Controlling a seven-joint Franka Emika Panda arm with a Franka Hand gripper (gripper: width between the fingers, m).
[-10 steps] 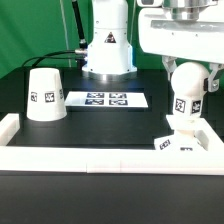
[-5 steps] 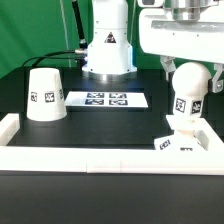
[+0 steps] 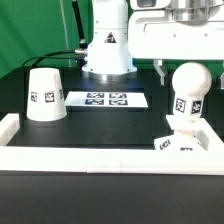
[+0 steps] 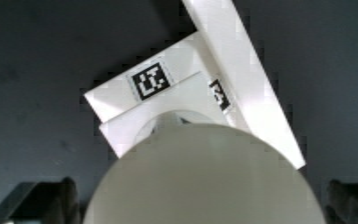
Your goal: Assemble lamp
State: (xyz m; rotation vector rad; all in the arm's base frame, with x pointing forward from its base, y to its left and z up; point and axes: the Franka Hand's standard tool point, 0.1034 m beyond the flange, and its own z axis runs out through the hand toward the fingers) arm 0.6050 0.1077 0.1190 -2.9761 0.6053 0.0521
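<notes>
The bulb (image 3: 188, 88) stands upright on its stem on the flat square base (image 3: 181, 144) at the exterior view's right, against the white front wall. My gripper (image 3: 187, 72) hangs over it, open, with one dark finger (image 3: 160, 68) on each side of the ball and a gap to it. In the wrist view the bulb (image 4: 202, 165) fills the space between the fingers (image 4: 34, 200), with the tagged base (image 4: 158, 85) beyond it. The tapered shade (image 3: 45, 95) stands mouth down at the exterior view's left, far from the gripper.
The marker board (image 3: 108, 100) lies in the middle of the black table. A white wall (image 3: 90, 158) runs along the front and up both sides. The arm's white pedestal (image 3: 107, 50) stands at the back with cables to its left.
The gripper has turned above the bulb, and the whole ball still shows below the hand. Bulb, base and shade have not moved.
</notes>
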